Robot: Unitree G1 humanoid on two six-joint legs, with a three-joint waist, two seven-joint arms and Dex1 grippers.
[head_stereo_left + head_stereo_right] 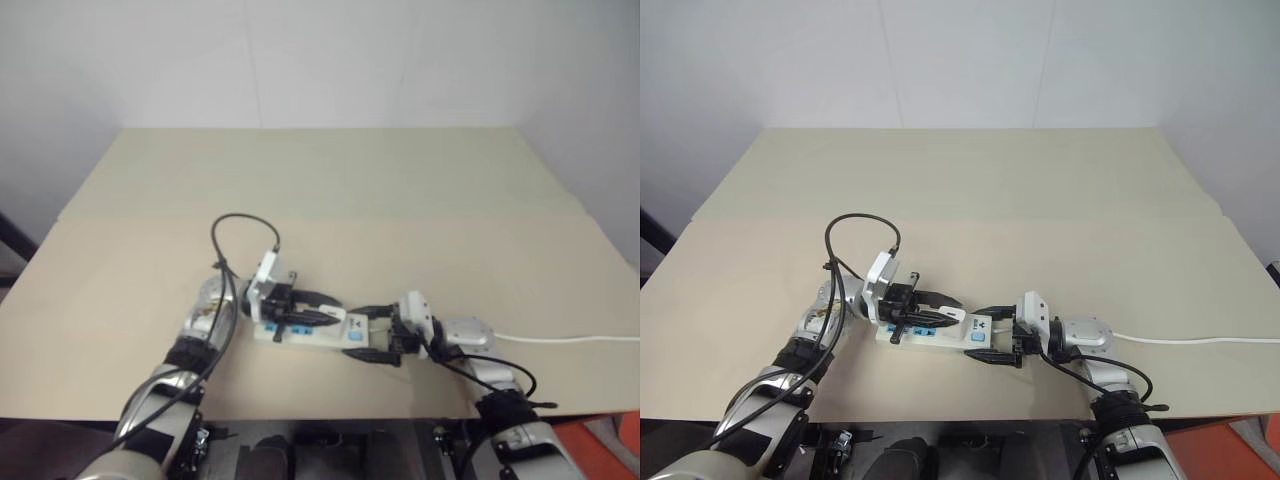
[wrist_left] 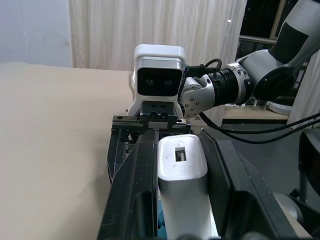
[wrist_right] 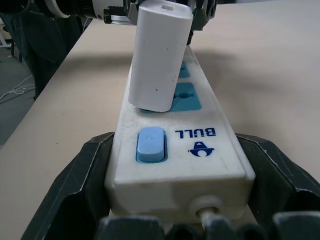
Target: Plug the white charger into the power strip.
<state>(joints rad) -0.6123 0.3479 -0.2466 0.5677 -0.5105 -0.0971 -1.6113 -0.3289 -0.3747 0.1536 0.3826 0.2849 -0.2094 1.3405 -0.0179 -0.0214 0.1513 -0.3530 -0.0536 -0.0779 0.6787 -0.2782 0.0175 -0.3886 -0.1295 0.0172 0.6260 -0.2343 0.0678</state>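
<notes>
Nearest you, low in the head views and right of centre, the right tool (image 1: 992, 338) has its two black fingers spread wide around the switch end of the power strip (image 1: 935, 338), one finger along each long side. In the right wrist view the strip (image 3: 175, 150) runs away between those fingers, blue switch closest, thin cord leaving at the very bottom of the frame. Judge the strip stiff, light and smooth-sided; it would slide on the tabletop (image 1: 330, 190) if pushed unbraced, so take it across its width at the switch end, as here.

Just beyond the switch stands the white charger (image 3: 157, 60), tilted, its lower end resting at the first blue socket face; whether its pins are fully home cannot be told. Treat it as a small, rigid, slick block, best pinched on its two flat sides, high enough to leave the base clear.

Farther still, left of centre in the head views, the left tool (image 1: 305, 308) is pressed together on the charger, a finger on each flank. The left wrist view shows this pinch, with the right tool facing it beyond.
</notes>
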